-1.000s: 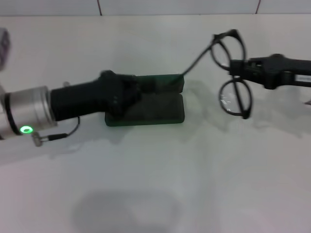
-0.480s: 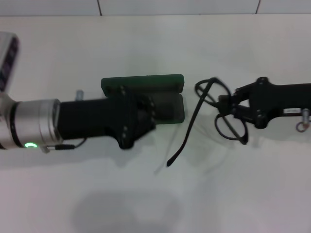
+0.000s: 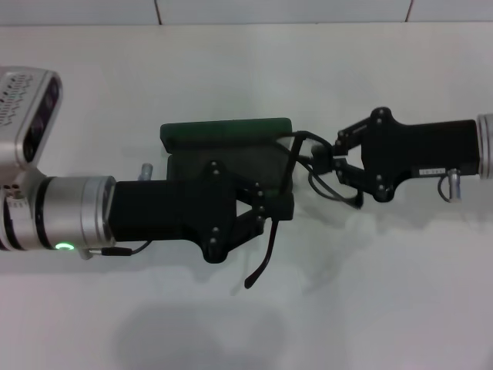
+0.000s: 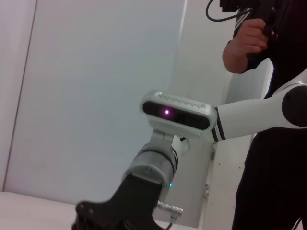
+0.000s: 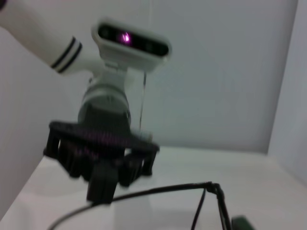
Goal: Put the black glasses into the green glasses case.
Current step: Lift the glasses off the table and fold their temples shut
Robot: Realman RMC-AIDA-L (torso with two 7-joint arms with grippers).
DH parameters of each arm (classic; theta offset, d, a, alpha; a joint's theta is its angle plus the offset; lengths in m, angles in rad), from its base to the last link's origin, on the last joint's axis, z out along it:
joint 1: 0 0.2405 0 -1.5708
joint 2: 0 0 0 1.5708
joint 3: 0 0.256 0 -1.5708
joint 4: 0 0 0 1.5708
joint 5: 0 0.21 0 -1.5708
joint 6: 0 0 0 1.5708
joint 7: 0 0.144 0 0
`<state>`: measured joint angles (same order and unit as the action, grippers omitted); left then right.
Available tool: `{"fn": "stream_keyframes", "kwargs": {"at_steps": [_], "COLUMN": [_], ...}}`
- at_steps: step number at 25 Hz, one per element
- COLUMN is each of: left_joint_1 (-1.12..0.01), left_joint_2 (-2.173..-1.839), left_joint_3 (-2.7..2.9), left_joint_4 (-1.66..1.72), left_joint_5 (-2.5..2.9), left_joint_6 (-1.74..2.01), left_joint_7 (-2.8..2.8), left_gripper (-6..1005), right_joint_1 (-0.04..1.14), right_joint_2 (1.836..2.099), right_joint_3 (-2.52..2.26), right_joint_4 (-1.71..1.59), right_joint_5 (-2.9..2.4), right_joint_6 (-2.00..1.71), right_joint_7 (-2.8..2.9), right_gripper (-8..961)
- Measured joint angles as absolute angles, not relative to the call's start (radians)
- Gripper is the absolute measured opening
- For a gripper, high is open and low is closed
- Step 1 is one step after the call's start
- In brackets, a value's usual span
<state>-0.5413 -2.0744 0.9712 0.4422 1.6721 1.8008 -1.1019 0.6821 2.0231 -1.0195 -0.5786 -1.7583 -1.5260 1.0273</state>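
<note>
Both grippers have converged over the open green glasses case (image 3: pixel 223 135). Right gripper (image 3: pixel 333 160), fingers clamped on the black glasses (image 3: pixel 296 166) at the case's right end; left gripper (image 3: pixel 266 212) nearly shut above the tray.

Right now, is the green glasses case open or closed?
Open. In the head view the green glasses case shows its lid raised behind the dark tray, which the left hand partly covers.

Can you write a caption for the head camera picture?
Right gripper carries the black glasses to the open green glasses case as the left gripper hovers over it.
</note>
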Motion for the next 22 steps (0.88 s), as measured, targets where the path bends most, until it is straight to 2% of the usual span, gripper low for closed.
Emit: {"fn": "stream_keyframes", "kwargs": {"at_steps": [22], "left_joint_1": [-0.578], "left_joint_2": [-2.089], "left_joint_3": [0.962], "left_joint_4": [0.397], "left_joint_5": [1.654], "left_joint_6": [1.750], "left_joint_7": [-1.101], "left_gripper": [28], "right_joint_1": [0.697], "right_joint_2": [2.026], "right_joint_3": [-1.153], "right_joint_4": [-0.576], "right_joint_5": [-1.584], "right_joint_6": [-1.607], "right_joint_7": [0.965], "right_gripper": [53]}}
